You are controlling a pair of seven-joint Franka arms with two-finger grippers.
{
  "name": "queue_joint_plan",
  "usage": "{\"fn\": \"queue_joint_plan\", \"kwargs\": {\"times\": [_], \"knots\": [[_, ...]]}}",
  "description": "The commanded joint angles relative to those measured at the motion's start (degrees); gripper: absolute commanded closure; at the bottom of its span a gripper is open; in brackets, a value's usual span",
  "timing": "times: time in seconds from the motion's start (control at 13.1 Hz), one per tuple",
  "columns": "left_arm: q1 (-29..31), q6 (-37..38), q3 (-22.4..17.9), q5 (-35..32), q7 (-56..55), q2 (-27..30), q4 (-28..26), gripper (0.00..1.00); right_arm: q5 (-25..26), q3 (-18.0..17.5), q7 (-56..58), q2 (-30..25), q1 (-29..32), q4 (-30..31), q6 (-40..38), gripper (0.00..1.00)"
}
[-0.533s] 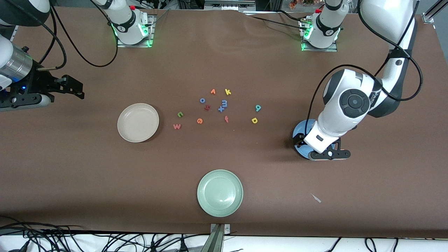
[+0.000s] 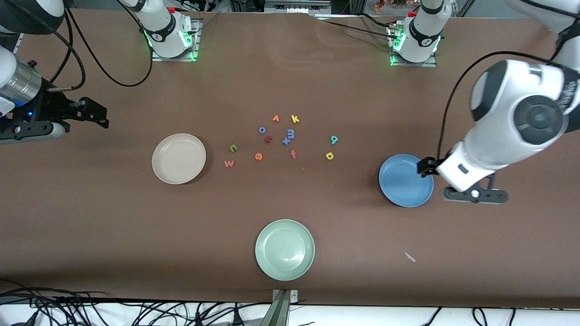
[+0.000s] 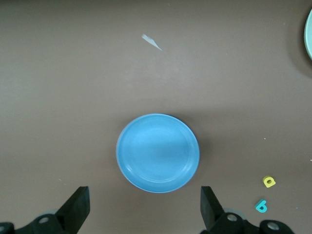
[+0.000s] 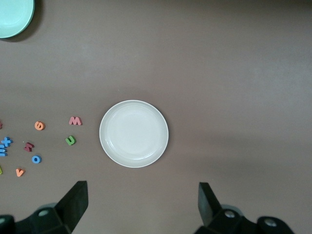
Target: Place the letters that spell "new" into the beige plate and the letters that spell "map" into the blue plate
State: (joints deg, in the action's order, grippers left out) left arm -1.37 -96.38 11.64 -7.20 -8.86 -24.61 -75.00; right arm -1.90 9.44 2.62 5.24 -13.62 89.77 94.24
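brown table (image 2: 317, 81) with all letters (image 2: 281, 138) loose, beige plate (image 2: 178, 158) and blue plate (image 2: 405, 180) both bare, left gripper (image 2: 473, 195) and right gripper (image 2: 90, 113) fingers apart, nothing sorted yet

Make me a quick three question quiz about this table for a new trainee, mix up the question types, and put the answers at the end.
1. True or false: the beige plate already holds a letter.
2. Multiple choice: which plate lies nearest the front camera? A) the blue plate B) the pale green plate C) the beige plate
3. Fill in: the pinkish-red w lies closest to the ____ plate.

Key
1. False. It is bare, and so is the blue plate. The left gripper and the right gripper are both open and hold nothing.
2. B
3. beige
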Motion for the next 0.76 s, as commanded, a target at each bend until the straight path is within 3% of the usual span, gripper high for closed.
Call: {"fn": "queue_joint_plan", "kwargs": {"times": [0.0,0.53,0.69], "knots": [[3.83,1.2,0.84,4.46,5.77,2.63,0.21,0.0,0.4,-0.12,-0.16,0.03,-0.18,-0.65,-0.46,0.0],[6.21,2.78,0.66,4.73,6.92,7.03,-0.94,0.0,0.4,-0.12,-0.16,0.03,-0.18,-0.56,-0.73,0.0],[4.28,2.87,-1.09,5.34,7.45,8.09,-1.55,0.0,0.4,-0.12,-0.16,0.03,-0.18,-0.56,-0.64,0.0]]}}
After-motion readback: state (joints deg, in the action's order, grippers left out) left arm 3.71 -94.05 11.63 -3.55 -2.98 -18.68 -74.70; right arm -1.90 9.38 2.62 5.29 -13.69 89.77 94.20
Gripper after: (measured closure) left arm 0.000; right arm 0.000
